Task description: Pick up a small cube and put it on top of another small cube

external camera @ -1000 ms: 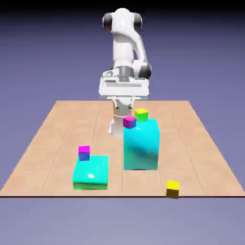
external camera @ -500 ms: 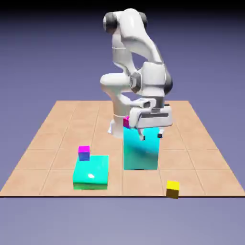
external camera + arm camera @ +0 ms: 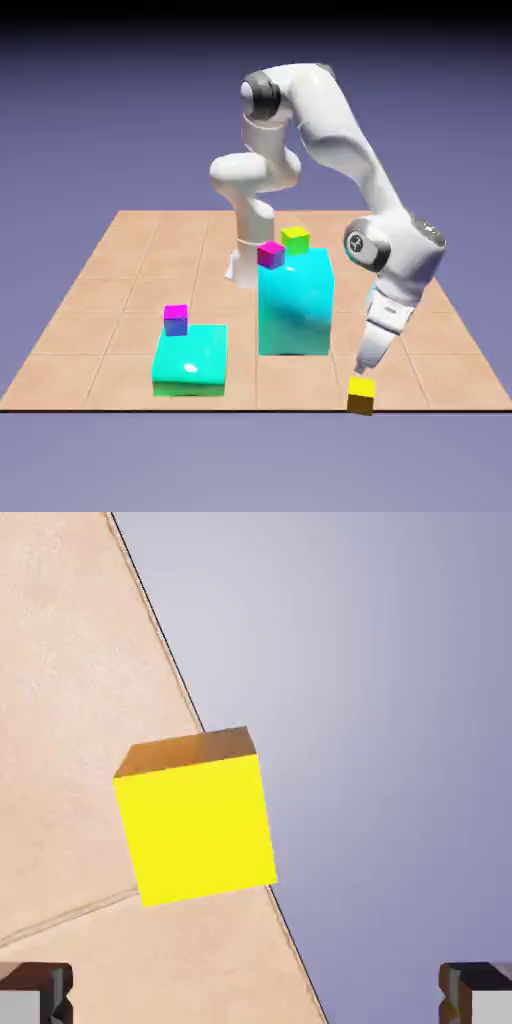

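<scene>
Nearby, open, empty jaws [image 3: 256, 994] hung above the yellow cube [image 3: 361, 396] at the desk's [image 3: 95, 385] near edge; apparently stiff and light, it suited a grasp across opposite side faces.

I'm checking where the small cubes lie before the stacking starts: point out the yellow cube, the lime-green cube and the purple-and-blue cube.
Yellow cube [image 3: 198, 832]: hand view, its bright top face.
Lime-green cube [image 3: 295, 240]: exterior view, middle of its visible part.
Purple-and-blue cube [image 3: 176, 326]: exterior view, its blue side.
</scene>
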